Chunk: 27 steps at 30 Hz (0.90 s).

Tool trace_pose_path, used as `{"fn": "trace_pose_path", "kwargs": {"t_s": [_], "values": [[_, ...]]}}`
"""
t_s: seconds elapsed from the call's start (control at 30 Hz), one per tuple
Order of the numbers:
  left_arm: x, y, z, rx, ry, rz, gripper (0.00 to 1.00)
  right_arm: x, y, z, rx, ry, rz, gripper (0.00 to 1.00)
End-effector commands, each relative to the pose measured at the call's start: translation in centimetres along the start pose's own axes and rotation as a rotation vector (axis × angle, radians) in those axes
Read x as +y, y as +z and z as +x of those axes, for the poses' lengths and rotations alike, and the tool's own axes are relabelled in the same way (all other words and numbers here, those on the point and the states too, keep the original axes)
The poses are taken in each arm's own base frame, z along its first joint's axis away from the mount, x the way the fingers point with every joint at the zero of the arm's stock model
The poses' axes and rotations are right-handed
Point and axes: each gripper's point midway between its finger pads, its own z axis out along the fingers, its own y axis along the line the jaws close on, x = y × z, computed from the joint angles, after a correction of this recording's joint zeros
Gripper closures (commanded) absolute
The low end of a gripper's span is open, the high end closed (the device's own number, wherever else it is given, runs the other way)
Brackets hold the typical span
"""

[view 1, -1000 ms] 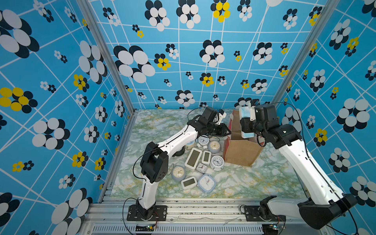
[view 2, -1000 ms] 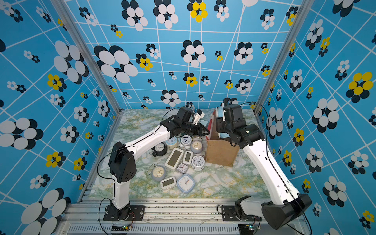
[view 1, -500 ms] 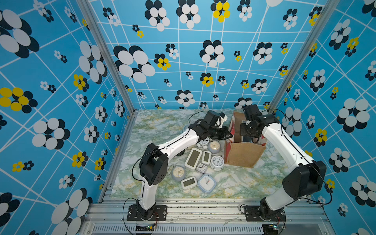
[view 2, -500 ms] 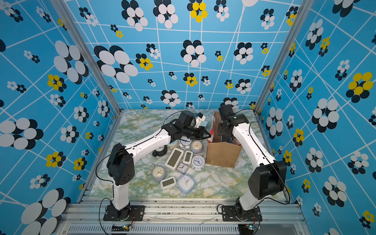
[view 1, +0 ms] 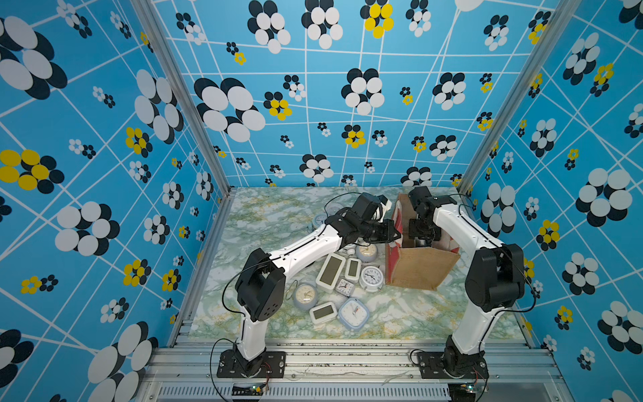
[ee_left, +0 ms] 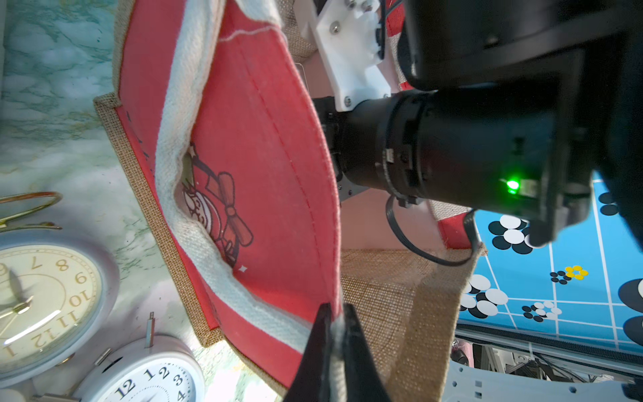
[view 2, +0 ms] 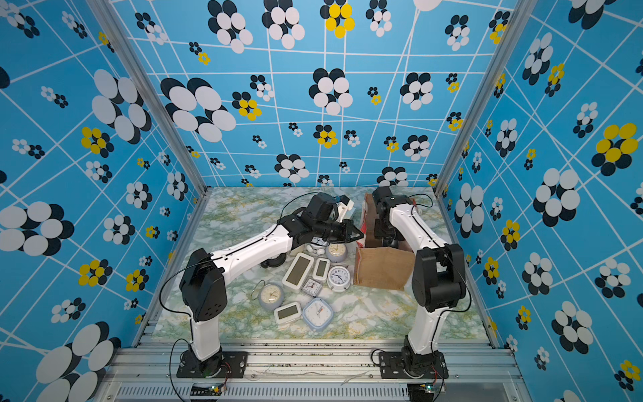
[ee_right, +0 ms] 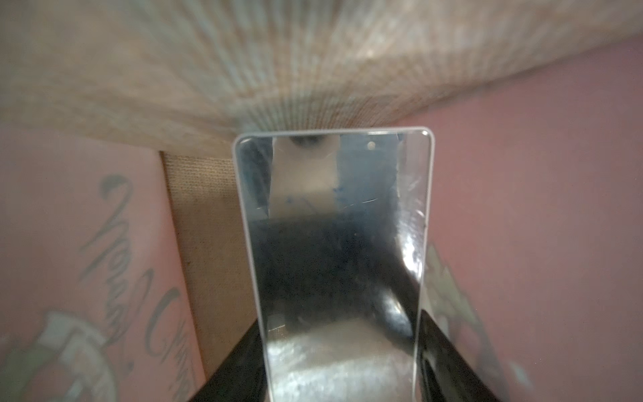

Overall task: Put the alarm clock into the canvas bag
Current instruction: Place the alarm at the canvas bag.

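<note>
Your left fingers (ee_left: 358,351) are pinched tight on the rim of the canvas bag (view 1: 417,268), at the corner where the white handle (ee_left: 181,104) meets the red panel; that pinch holds the mouth open. The bag stands on the desk (view 1: 271,215) just beside the loose clocks (view 1: 371,277).

Your right fingers (ee_right: 243,376) are down inside the bag, closed on the two long edges of the alarm clock (ee_right: 330,226), a flat rectangular one with a mirror-like face; its far end is close to the burlap wall, though I can't tell whether it touches the bottom.

Judge the clock as light and stiff, but slick; a glossy face and smooth plastic edges give little friction, so grip the edges, not the face, and let go low rather than dropping it, since the face looks liable to scratch or crack.

The bag is the soft part; burlap and cloth will sag and fold if the rim is released, and may drag on the wrist as you lift out; hold the rim taut and withdraw straight up.
</note>
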Motion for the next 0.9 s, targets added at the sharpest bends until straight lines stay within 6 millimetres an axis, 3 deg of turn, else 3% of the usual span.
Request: {"fn": "trace_pose_path", "kwargs": {"t_s": [0.0,0.2,0.37,0.6,0.87], "values": [[-0.7,-0.8,-0.1,-0.009,0.012,-0.002,1.00,0.1,2.4,-0.3,0.019,-0.011,0.010,0.75],[-0.4,-0.5,0.1,0.000,0.008,-0.006,1.00,0.8,6.6,1.4,0.087,-0.004,0.010,0.68],[-0.3,-0.4,0.0,0.000,0.008,-0.007,0.98,1.2,7.5,2.5,0.122,-0.001,-0.011,0.51],[0.0,-0.4,0.0,-0.004,0.014,-0.019,0.91,0.8,3.9,1.9,0.068,0.019,-0.063,0.26],[0.0,-0.5,-0.1,-0.009,0.026,-0.032,0.90,-0.2,-2.6,1.4,-0.011,0.044,-0.136,0.22]]}}
